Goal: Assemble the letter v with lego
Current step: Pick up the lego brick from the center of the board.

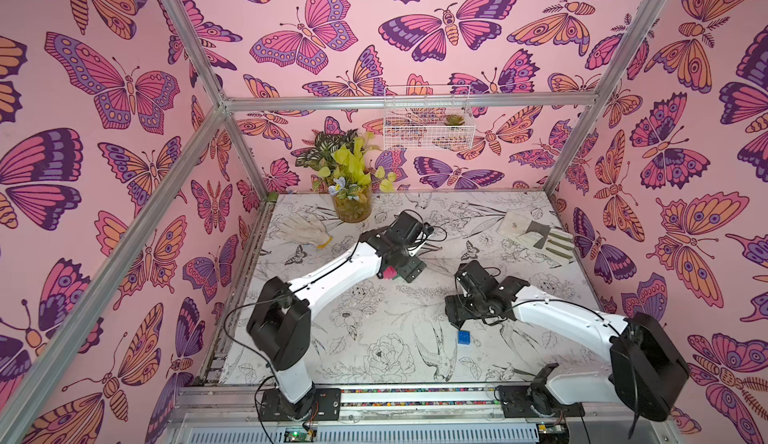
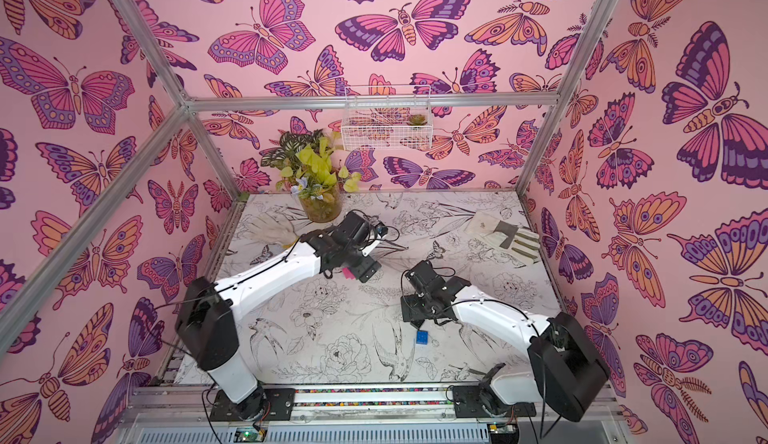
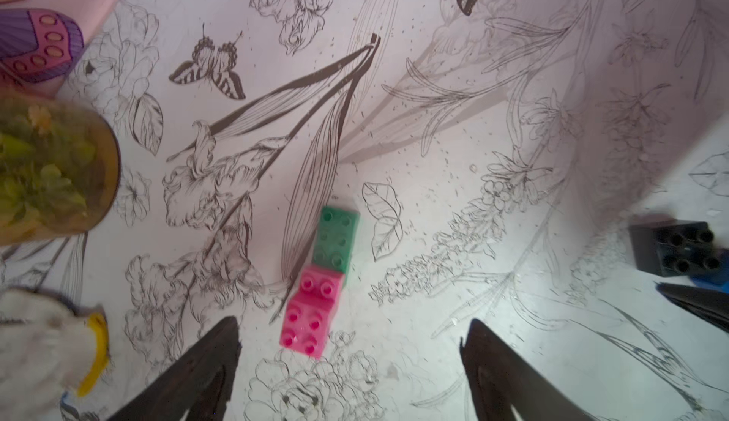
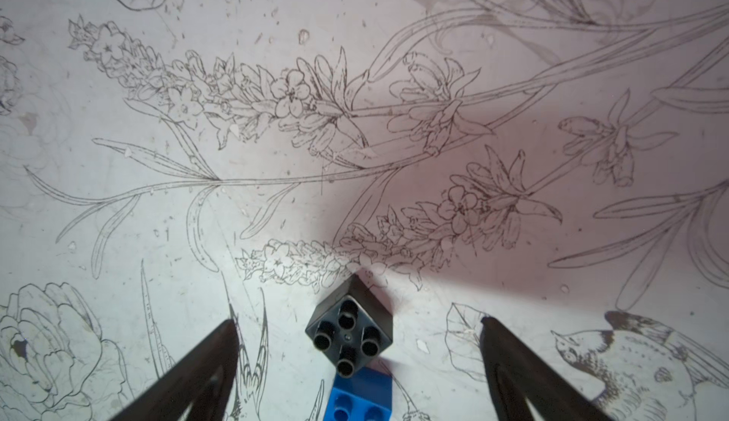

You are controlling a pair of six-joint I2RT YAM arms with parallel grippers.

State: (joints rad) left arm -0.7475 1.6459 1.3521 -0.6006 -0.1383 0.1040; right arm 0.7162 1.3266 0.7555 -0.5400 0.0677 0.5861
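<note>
Two pink bricks (image 3: pixel 311 312) sit stepped on the green brick (image 3: pixel 335 237), well below the left end effector (image 3: pixel 353 322), which is spread wide and empty. The right end effector (image 4: pixel 357 320), also wide, straddles the black brick (image 4: pixel 349 336), which touches the blue brick (image 4: pixel 361 399). Gripping black looks next, but it sits corner-on, so the wrist probably needs turning first.

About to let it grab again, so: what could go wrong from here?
The black brick sits corner-on in the open right gripper, so closing may twist or pop it out. The blue brick beside it could get knocked away. The pink-and-green piece lies loose below the open left gripper; a bump could shift it.
</note>
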